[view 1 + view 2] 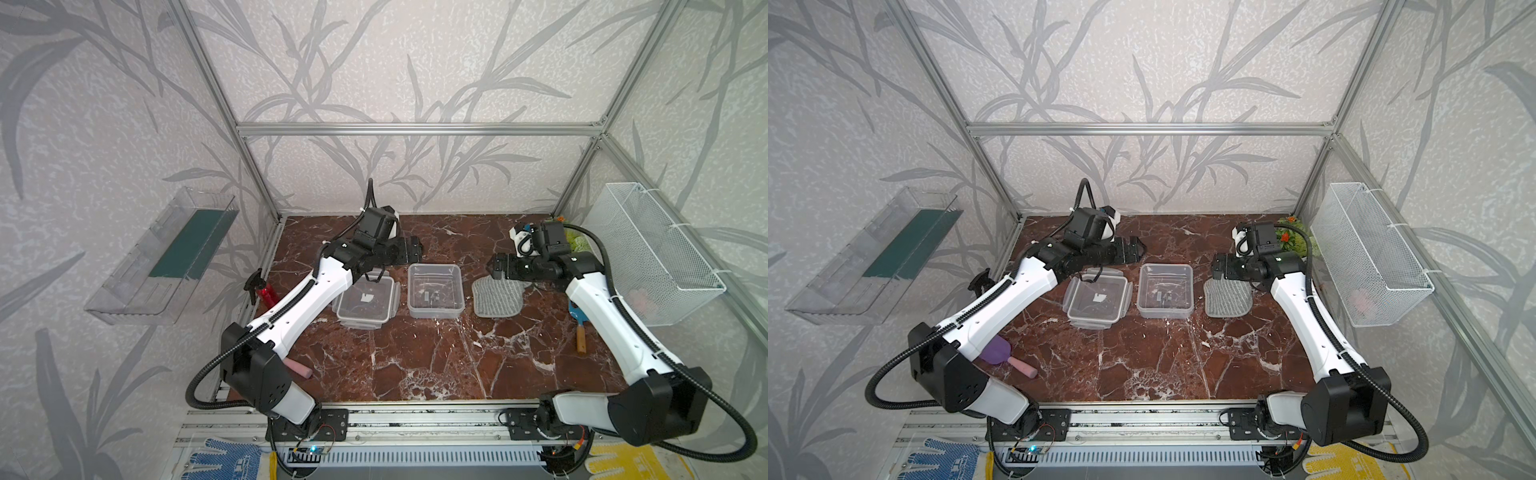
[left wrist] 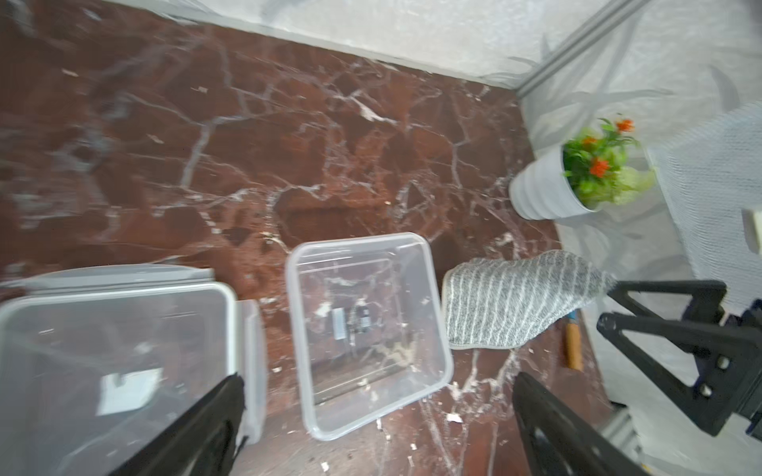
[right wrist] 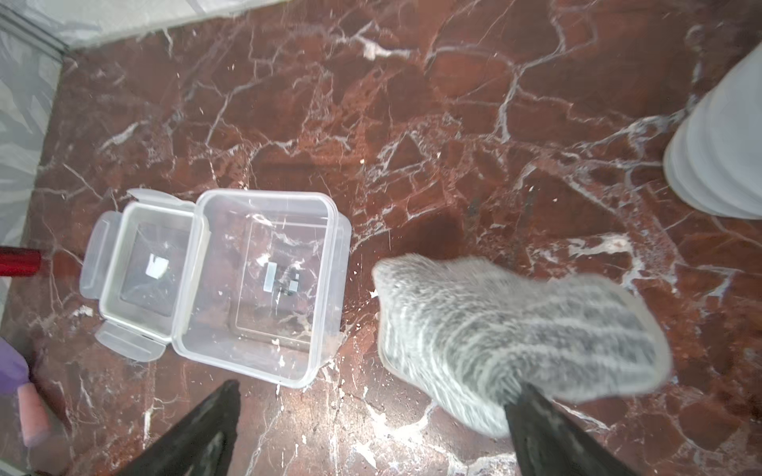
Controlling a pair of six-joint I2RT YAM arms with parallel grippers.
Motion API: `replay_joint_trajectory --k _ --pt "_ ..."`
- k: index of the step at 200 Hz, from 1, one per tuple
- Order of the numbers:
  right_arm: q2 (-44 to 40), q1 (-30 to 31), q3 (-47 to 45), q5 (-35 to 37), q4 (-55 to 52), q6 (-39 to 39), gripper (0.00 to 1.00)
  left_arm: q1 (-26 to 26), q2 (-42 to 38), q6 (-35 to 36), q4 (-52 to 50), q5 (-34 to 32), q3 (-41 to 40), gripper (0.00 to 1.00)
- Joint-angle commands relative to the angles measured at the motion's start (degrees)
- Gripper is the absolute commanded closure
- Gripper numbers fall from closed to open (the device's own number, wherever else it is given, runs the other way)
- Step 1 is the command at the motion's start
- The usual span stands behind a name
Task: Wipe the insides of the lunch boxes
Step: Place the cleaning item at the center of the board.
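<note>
Red marble tabletop (image 1: 415,365) bears 2 lunch boxes (image 1: 365,322) (image 1: 435,311), a grey cloth (image 1: 496,297), flowerpot (image 2: 536,189) and red bottle (image 1: 267,292).

Leaf-patterned walls (image 1: 415,62), red marble tabletop (image 1: 436,365)

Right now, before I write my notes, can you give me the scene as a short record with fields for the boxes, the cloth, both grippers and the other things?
boxes: two clear ones, open on top, side by side on the table
left box: flaps at its rim
right box: plain rim
cloth: grey, striped, humped, to the right of the boxes
left gripper: open, empty, beyond the boxes
right gripper: open, at the cloth's far edge; contact unclear
others: red spray bottle, plant pot, wire basket
</note>
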Motion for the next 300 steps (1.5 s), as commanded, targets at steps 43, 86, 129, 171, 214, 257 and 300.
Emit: replay_joint_trajectory --k 43,86,129,171,214,257,300 --pt "3.84 -1.21 3.76 -11.16 3.21 4.67 0.01 -3.79 -2.05 1.20 11.49 4.47 -0.63 0.01" --pt "3.37 -1.64 5.28 -23.70 7.20 8.65 0.01 -4.52 -1.92 -1.64 20.94 8.58 -5.26 0.12" --pt "1.22 -1.64 9.91 -22.03 4.93 9.39 0.01 -8.34 2.32 -2.13 25.46 9.32 -5.21 0.17" --pt "-1.74 -1.63 9.12 -22.92 6.33 11.54 0.01 -11.35 9.38 -4.80 33.28 11.67 -1.92 0.05" --pt "-3.33 -1.72 9.07 -23.65 5.57 12.86 0.01 -14.47 14.64 -9.13 46.71 12.62 -1.69 0.03" --pt "-5.40 -1.81 7.56 -24.92 7.24 14.96 0.01 -16.74 20.13 -9.95 48.07 10.59 3.29 0.08" --pt "-6.90 -2.44 8.23 -25.32 6.18 14.57 0.01 -16.89 26.05 -8.00 34.37 4.87 13.14 0.98"
